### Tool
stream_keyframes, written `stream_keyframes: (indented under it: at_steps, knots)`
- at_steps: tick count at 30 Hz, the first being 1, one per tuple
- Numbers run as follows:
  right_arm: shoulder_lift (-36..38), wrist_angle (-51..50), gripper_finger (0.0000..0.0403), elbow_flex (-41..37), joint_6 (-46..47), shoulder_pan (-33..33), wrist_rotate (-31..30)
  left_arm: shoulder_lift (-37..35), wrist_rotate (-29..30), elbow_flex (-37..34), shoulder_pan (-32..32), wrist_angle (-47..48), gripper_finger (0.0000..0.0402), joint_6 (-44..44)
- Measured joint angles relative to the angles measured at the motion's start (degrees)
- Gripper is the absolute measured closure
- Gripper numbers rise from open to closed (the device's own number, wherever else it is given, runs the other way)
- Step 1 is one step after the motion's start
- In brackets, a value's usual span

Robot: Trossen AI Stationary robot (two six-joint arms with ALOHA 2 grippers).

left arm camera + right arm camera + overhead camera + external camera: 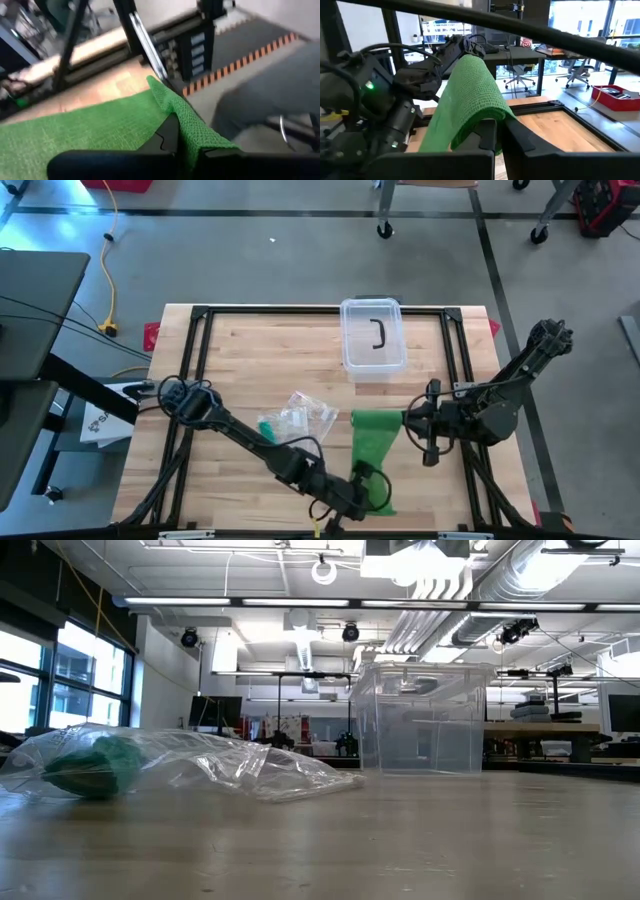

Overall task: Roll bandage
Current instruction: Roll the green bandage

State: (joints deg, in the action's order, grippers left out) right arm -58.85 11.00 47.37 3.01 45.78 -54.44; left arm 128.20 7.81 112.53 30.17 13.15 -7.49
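At the table's far edge, a clear plastic box (374, 335) is seen holding a small dark curved item (379, 334). Nearer the middle, a clear bag (300, 416) encloses a green roll (266, 426). The green bandage (372, 442) is stretched between both grippers: the left gripper (365, 492), reaching low across the front, is clamped on its near end; the right gripper (408, 420) is clamped on its far end.

No readable text, labels, brands or numbers anywhere, marks too blurred to make out
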Motion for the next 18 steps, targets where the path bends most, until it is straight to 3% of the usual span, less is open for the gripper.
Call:
stream_keyframes:
  at_steps: [4,11,18]
  knots:
    - [-0.05,0.23,0.0403,0.02,1.02,0.0,1.79,-0.49,-0.08,0.0,0.0,2.56,0.037,0.44]
    - [-0.9,0.48,0.0403,0.11,1.04,0.0,2.13,-0.63,-0.3,0.03,-0.51,4.04,0.026,0.44]
    - [-0.92,0.4,0.0403,0.15,0.8,0.0,2.06,-0.91,-0.26,7.27,-0.28,14.47,0.0173,1.91]
